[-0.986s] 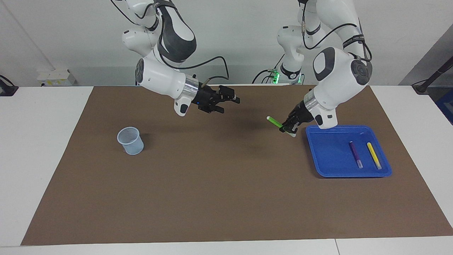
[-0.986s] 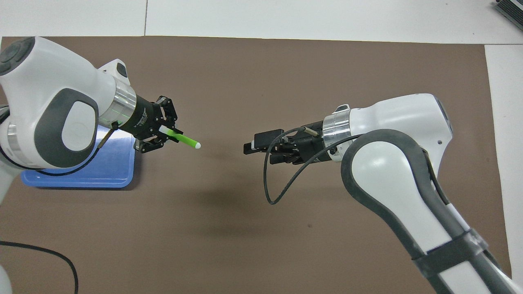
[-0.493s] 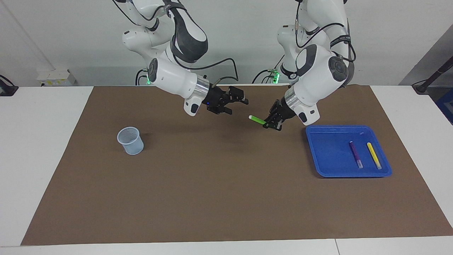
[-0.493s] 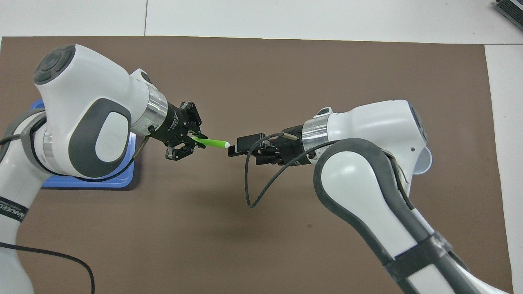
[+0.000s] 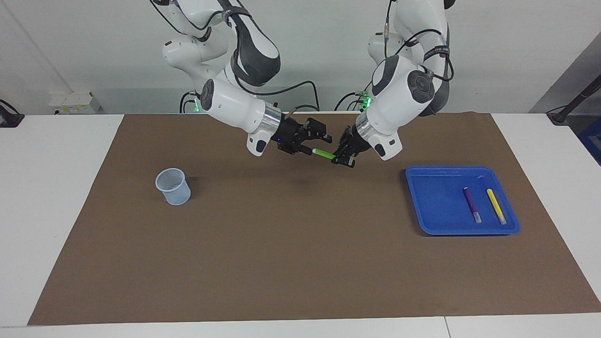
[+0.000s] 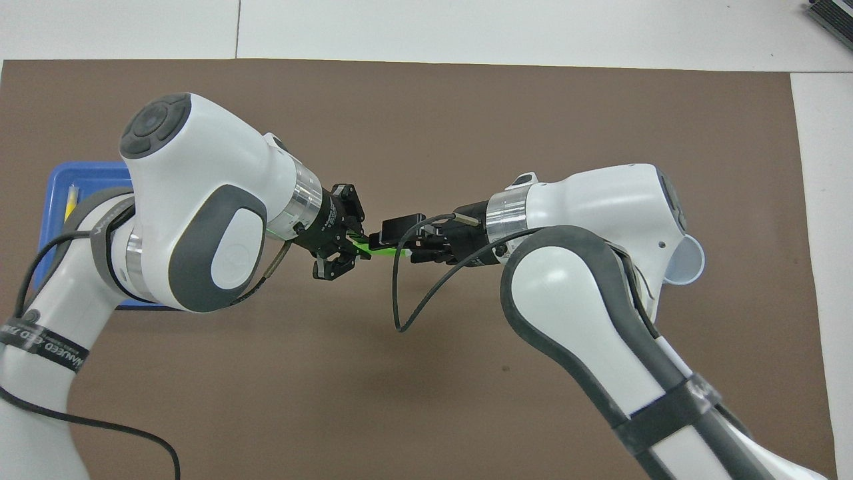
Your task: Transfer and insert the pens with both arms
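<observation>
A pale mesh cup [image 5: 173, 187] stands upright on the brown mat [image 5: 300, 263] toward the right arm's end, well in from every edge of the mat. Over the middle of the mat's robot-side strip, the right gripper [image 5: 313, 144] reaches in with its fingers spread, and the pale tip of the green pen [image 5: 324, 154] sits at or just between them. The left gripper [image 5: 339, 159] is clenched on the pen's other end and holds it in the air, nearly level. This looks like the handover of the first pen. Next, the right gripper should close on the free end before the left one lets go, then carry the pen to the cup and stand it in. The grip will have little pen to bite on, so a slip is possible. At the left arm's end, the blue tray [image 5: 422, 225] lies close to the mat's edge. The purple pen [image 5: 471, 204] and the yellow pen [image 5: 496, 205] lie in it side by side, apart. Bare mat between gripper and cup leaves an open path.
</observation>
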Robot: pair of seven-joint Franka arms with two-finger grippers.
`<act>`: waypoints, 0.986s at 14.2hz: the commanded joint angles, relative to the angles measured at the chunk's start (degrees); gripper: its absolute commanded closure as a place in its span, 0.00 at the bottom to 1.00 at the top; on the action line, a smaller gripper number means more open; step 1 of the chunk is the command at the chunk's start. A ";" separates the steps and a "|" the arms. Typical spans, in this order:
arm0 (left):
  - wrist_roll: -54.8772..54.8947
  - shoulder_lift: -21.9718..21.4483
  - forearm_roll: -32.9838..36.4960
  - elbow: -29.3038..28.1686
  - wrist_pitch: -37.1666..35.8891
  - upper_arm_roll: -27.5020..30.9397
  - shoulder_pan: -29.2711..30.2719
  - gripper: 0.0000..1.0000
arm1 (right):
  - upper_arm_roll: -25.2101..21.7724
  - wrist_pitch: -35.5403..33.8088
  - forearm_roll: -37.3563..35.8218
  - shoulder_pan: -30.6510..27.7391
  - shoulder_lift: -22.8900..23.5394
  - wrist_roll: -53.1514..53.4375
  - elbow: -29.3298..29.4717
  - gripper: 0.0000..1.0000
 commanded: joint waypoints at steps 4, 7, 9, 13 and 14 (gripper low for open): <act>-1.53 -2.32 -1.09 -2.86 1.51 0.85 -2.31 1.00 | 0.05 1.82 1.13 -0.06 0.88 0.20 0.79 0.22; -1.62 -2.23 -2.06 -2.77 2.12 0.94 -2.66 1.00 | 0.05 1.99 0.78 0.03 0.88 0.28 0.62 0.36; -2.40 -2.23 -2.58 -2.69 3.87 0.94 -2.57 1.00 | 0.05 1.99 0.78 0.03 0.88 0.29 0.53 0.44; -3.37 -2.23 -2.59 -3.30 5.91 0.94 -2.66 1.00 | 0.05 2.08 0.52 1.00 0.88 0.20 0.26 0.61; -3.29 -2.23 -2.59 -3.30 6.25 0.94 -2.49 1.00 | 0.05 2.08 0.52 1.00 0.88 0.11 0.26 0.66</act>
